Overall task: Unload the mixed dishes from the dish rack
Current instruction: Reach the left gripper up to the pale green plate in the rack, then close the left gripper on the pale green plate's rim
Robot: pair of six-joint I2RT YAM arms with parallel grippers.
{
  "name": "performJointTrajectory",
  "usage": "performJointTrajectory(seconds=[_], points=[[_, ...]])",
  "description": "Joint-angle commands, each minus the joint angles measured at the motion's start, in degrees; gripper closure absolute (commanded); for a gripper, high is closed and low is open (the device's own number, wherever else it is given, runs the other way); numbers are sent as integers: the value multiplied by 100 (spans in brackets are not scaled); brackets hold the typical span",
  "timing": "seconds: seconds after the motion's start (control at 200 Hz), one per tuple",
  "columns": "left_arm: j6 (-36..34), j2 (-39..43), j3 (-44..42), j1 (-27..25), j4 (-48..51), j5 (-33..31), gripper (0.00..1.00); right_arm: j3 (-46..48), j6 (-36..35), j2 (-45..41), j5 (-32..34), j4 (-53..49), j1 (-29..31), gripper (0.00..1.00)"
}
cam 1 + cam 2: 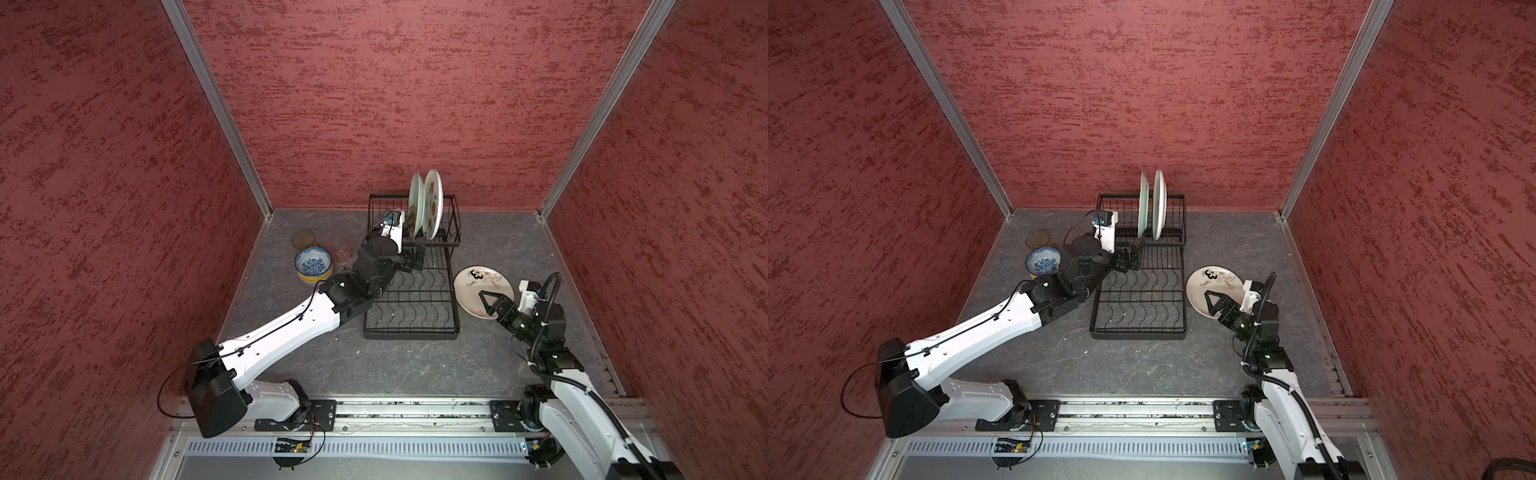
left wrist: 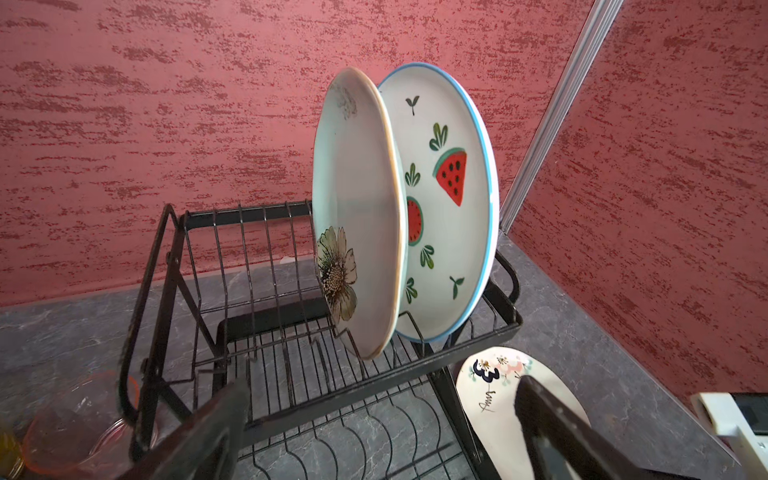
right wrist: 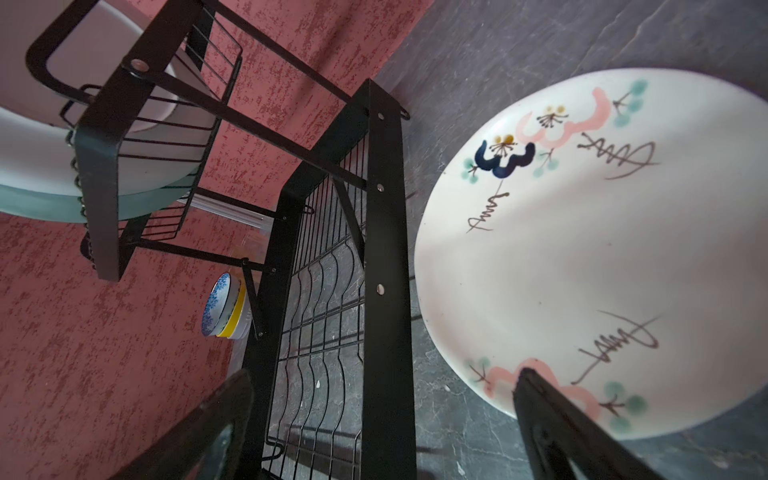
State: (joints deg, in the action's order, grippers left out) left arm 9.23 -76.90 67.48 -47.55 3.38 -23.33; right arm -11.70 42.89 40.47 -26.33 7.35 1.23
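Rough, mottled red walls (image 1: pixel 374 104) close in a grey, marble-veined tabletop (image 1: pixel 332 361). At its middle stands the dish rack (image 1: pixel 411 334), made of thin black wire with a flat front tier of wavy slots and a raised, basket-like back tier. Two glossy round plates stand on edge in the back tier, close together: a flower plate (image 2: pixel 357 208) with a thin tan rim and, behind it, a watermelon plate (image 2: pixel 449 249) edged in blue. A third plate (image 3: pixel 582 257), cream with pink and navy brushwork, lies flat on the table just right of the rack. Left of the rack, a blue-white bowl (image 1: pixel 313 262) sits nested in a yellow bowl (image 1: pixel 311 277), with an amber glass (image 1: pixel 304 239) and a pinkish glass (image 1: pixel 341 251) near them. The left arm stretches diagonally over the front tier, and the left gripper (image 1: pixel 415 257) is spread wide and empty, facing the upright plates. The right arm is bent low, and the right gripper (image 1: pixel 489 300) hangs spread and empty over the flat plate's near edge.
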Motion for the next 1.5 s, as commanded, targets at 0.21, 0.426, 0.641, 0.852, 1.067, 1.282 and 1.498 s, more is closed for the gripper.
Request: performJointTrajectory(seconds=[0.21,0.426,0.641,0.852,1.067,1.282,1.498], points=[[-18,-544,497,382,-467,837,0,159,-199,-229,7,-119,-17,1],[-198,-991,759,500,-577,970,11,220,-169,-420,83,-301,-18,1],[-235,-1290,1037,547,-430,822,28,234,-150,-591,168,-587,-23,1],[-404,-1567,1290,564,-373,541,36,239,-106,-705,193,-694,-18,1],[-551,-1869,1523,581,-325,264,48,267,-46,-665,209,-658,-22,1],[-593,-1985,1641,589,-261,106,62,288,-1,-580,196,-573,-17,1],[-721,-2107,1862,598,0,-207,73,264,0,-481,189,-516,-18,1]])
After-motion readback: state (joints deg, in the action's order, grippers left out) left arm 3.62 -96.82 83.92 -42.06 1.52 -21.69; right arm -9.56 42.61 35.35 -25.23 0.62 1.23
